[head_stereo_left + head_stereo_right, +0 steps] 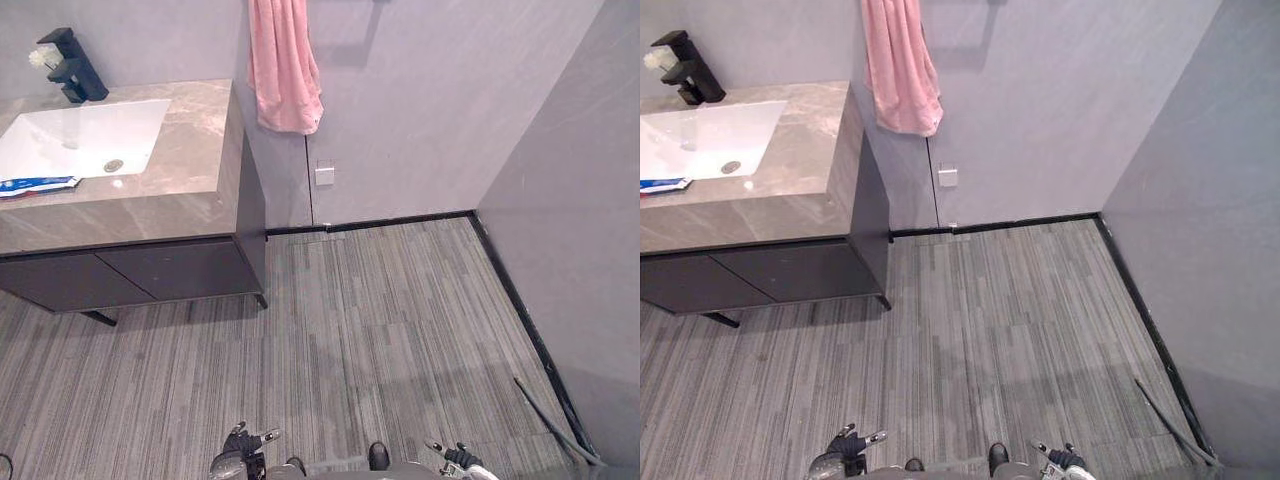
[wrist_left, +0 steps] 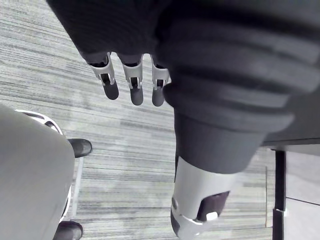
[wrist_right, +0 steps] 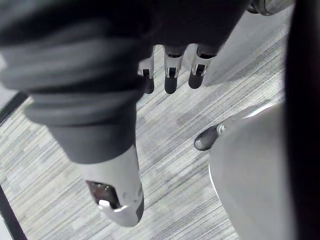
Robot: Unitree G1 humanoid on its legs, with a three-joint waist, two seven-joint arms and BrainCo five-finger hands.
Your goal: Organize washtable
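Left eye view: the washtable (image 1: 170,195), a brown-veined stone counter on a dark cabinet (image 1: 150,272) with 2 door fronts, stands at the far left against the grey wall. A white rectangular sink (image 1: 75,135) is set into the counter, with a black angular tap (image 1: 76,66) behind it. A flat blue-and-white tube (image 1: 35,184) lies on the counter, just beside the sink's front edge. A pink cloth towel (image 1: 284,65) hangs on the wall beside the washtable, and a small white wall plate (image 1: 325,174) sits below it. The left hand (image 1: 243,447) and right hand (image 1: 458,458) hang low over the grey striped carpet floor (image 1: 390,310), well apart from the washtable.

Right eye view: the tube rests at the counter's near left, touched by neither hand.

Left wrist view: the left hand's fingers (image 2: 132,85) are straight, with the thumb (image 2: 197,212) apart from them, over the floor.

Right wrist view: the right hand's fingers (image 3: 170,75) are likewise straight and the thumb (image 3: 117,197) is spread away.
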